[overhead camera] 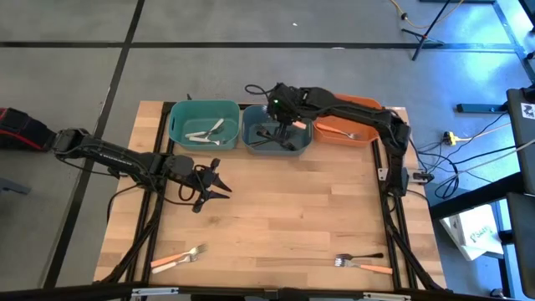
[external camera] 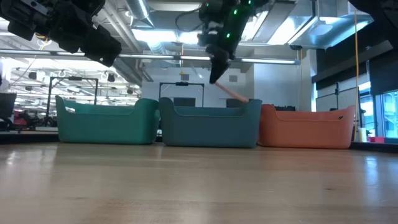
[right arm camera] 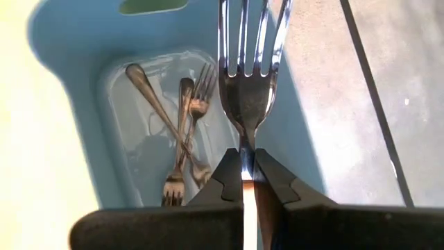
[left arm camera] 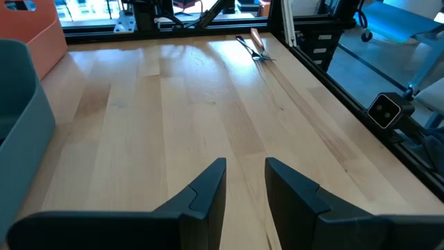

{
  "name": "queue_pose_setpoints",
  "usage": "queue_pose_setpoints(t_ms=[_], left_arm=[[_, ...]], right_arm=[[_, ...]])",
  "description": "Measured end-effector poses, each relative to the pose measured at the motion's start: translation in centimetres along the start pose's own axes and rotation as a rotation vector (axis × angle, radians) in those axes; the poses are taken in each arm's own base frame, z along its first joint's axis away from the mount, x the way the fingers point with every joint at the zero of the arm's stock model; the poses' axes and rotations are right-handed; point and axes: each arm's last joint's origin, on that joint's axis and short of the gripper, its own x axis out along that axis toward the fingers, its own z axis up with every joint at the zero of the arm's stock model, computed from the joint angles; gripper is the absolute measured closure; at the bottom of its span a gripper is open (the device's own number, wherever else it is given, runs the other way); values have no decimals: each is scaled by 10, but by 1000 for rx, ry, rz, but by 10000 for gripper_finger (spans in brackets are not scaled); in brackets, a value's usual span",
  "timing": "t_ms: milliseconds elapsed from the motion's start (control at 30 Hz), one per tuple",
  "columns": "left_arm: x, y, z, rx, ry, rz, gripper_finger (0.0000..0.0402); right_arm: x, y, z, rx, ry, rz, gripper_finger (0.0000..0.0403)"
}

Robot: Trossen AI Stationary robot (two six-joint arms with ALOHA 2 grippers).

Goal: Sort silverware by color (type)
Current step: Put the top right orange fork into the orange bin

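Right hand clamps one fork above blue bin holding three forks.

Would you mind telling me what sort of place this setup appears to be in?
Most likely a robotics lab or workshop: a wooden table on a metal frame over a concrete floor, cables trailing beside it, and industrial ceiling lights with exposed ducting behind.

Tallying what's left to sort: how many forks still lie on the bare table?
4: one orange-handled fork and one white-handled fork near the front left, and a black-handled fork crossing another orange-handled fork at the front right. None seems hidden.
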Motion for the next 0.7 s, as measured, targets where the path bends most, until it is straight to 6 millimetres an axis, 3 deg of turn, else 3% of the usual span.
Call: queue_pose_setpoints(t_ms=[233,400,567,700], left_arm=[[0,0,-1,-4,12,0,306],[0,0,-2,-5,19,0,306],[0,0,-2,-6,19,0,306],[0,0,-2,-7,20,0,306]], right_arm=[[-61,-1,-20,13,75,-29,402],[-91,-6,-38,94,148,-69,402],[-100,-10,-51,119,239,-186,402],[-92,-14,-58,123,293,-225,402]])
